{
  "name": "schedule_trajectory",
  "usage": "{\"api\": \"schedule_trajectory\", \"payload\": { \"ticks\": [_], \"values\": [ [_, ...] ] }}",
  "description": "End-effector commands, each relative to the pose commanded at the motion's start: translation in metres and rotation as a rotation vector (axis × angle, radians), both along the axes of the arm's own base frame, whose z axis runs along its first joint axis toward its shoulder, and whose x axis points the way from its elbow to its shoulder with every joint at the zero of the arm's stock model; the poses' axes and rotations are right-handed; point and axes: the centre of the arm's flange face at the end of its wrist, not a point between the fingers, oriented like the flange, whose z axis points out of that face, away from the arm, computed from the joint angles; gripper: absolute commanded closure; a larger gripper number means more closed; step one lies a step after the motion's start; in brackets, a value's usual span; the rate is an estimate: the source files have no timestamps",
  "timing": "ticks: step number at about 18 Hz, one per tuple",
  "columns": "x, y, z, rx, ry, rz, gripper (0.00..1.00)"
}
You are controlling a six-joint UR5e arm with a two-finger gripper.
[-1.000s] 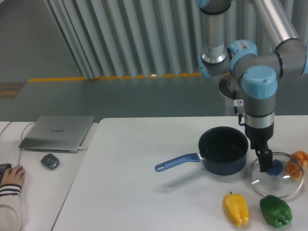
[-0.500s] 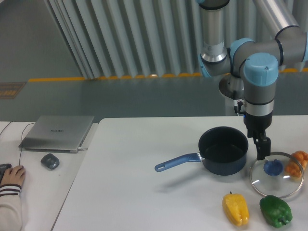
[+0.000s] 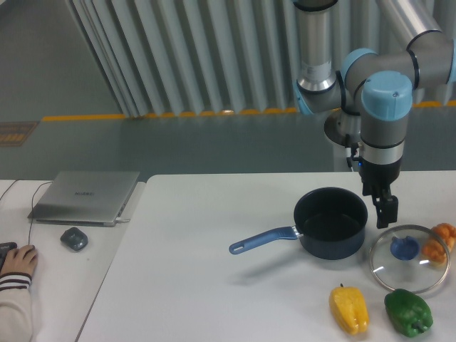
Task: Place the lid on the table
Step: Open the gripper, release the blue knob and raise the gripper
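The lid lies flat on the table, just right of the dark blue pot and touching or nearly touching an orange vegetable at its far right edge, with its blue knob facing up. A second ago the gripper was down at that knob; half a second ago it had let go and risen just above it, and now it has climbed higher again, hanging clear of the lid and holding nothing. Its fingers are seen nearly edge-on, so I cannot tell how far apart they stand. The lid has not shifted as the arm left, so the placing looks done and only the arm's retreat seems to remain. The pot stands open and looks empty, its blue handle pointing left. A yellow pepper and a green pepper lie near the front edge, the green one just beside the lid's rim. The tabletop is white and smooth. To the left, on a separate clear-topped desk, sit a closed grey laptop and a small grey object, and a person's hand rests at the corner. Behind run a grey floor with a yellow line and a ribbed wall.
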Motion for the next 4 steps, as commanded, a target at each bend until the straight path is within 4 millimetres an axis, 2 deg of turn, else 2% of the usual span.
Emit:
{"api": "schedule_trajectory", "payload": {
  "ticks": [4],
  "values": [
    [-0.0015,-0.0028,0.0035,0.001,0.008,0.006,0.0]
  ]
}}
